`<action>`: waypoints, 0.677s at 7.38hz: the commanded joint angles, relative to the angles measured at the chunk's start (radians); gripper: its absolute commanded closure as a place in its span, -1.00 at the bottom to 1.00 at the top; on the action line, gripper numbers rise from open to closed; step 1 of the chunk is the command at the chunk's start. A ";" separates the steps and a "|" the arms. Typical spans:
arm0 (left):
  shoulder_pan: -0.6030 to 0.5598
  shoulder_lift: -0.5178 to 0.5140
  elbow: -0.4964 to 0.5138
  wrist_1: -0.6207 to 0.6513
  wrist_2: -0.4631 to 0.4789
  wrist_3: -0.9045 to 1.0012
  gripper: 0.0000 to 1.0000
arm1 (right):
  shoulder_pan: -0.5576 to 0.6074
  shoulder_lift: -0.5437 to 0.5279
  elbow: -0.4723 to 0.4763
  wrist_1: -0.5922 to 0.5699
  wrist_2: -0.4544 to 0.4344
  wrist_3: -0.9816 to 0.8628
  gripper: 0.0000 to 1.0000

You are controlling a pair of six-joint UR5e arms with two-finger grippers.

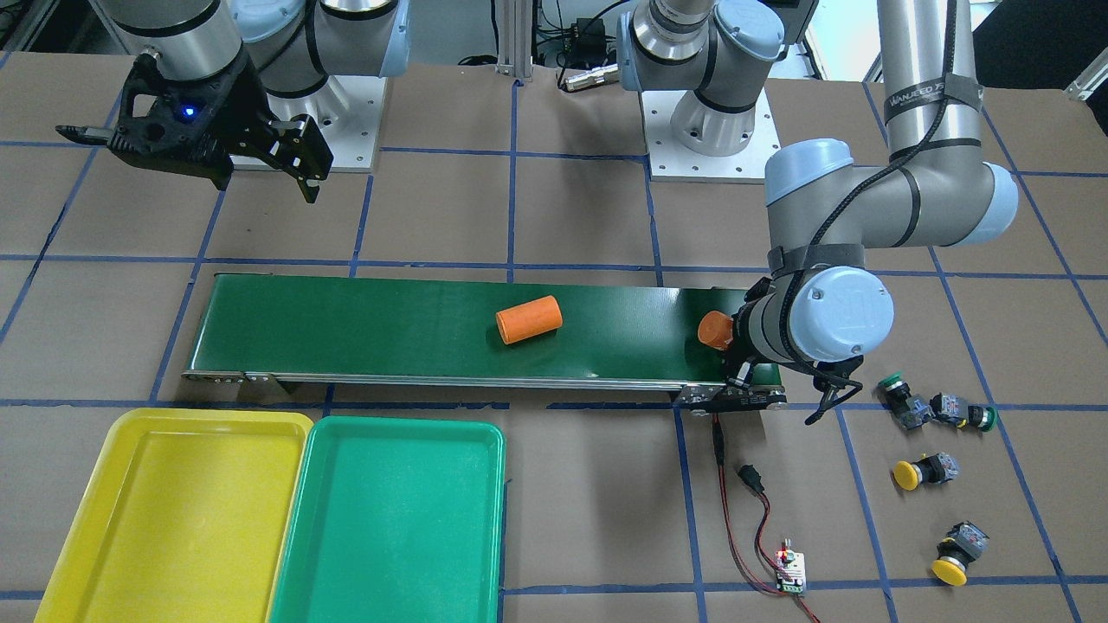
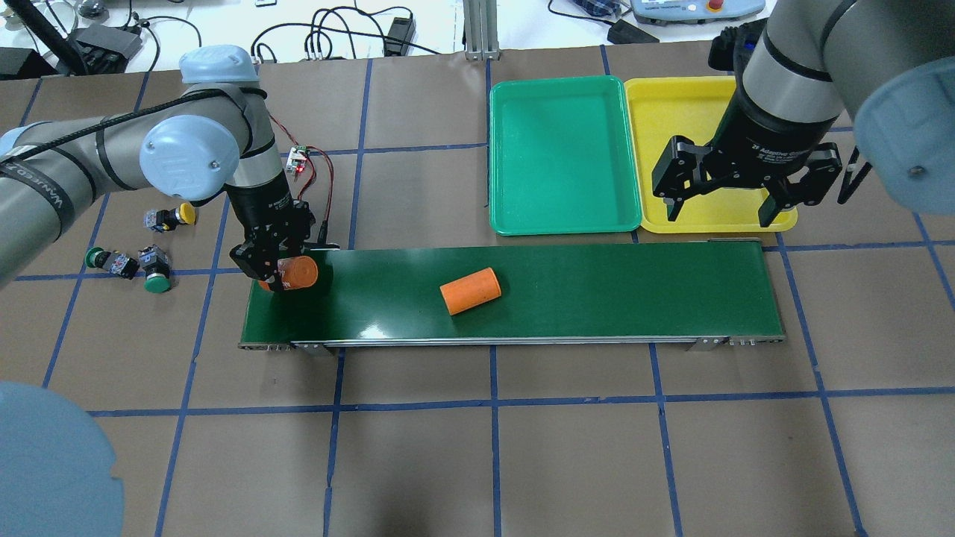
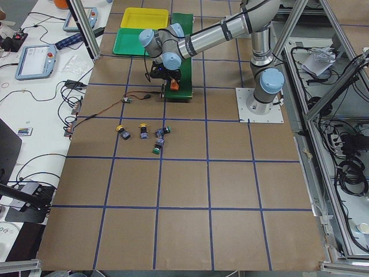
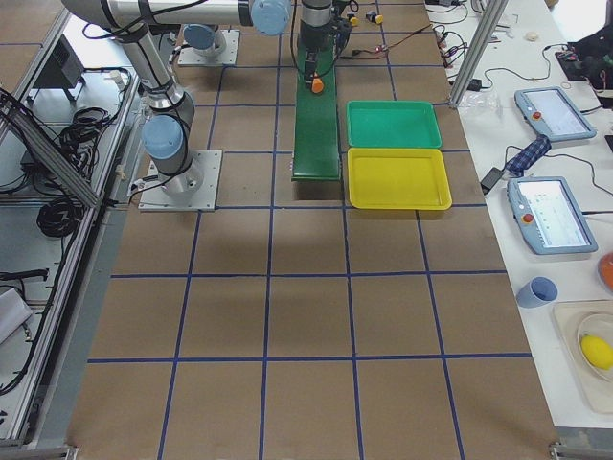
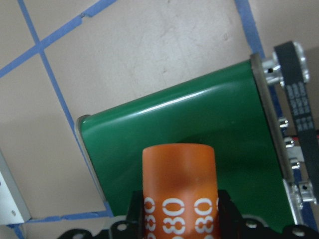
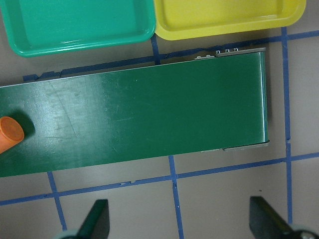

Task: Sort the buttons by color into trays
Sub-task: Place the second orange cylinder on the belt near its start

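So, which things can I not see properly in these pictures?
Overhead view: one yellow button is hidden behind the left arm; only three show.
Front-facing view: the left arm's wrist covers most of the cylinder between its jaws.
Left wrist view: the bottom edge cuts off that cylinder's printed number.
Right wrist view: the left edge cuts off the loose cylinder.

- The left arm is bent at the elbow, with its wrist turned steeply downward.
- The left gripper points down. Its jaws are opening around an orange cylinder, which fills the gap between them.
- The right arm carries its wrist close to vertical.
- The right gripper points down, jaws spread wide and both fingers angled outward.
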 commanded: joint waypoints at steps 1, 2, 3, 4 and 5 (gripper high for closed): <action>-0.004 0.015 0.003 0.010 0.013 0.024 -0.85 | 0.000 -0.001 -0.001 -0.001 0.004 0.001 -1.00; 0.002 0.032 0.018 0.006 0.012 0.121 -0.96 | 0.000 0.001 0.001 -0.001 0.001 0.001 -1.00; 0.028 0.039 0.031 0.010 0.019 0.282 -0.99 | 0.000 -0.001 -0.001 -0.003 0.002 0.001 -1.00; 0.112 0.046 0.052 0.009 0.021 0.449 -1.00 | 0.000 -0.001 0.001 0.000 0.001 0.003 -1.00; 0.230 0.041 0.064 0.023 0.007 0.677 -1.00 | -0.001 0.001 0.001 0.003 0.001 0.001 -1.00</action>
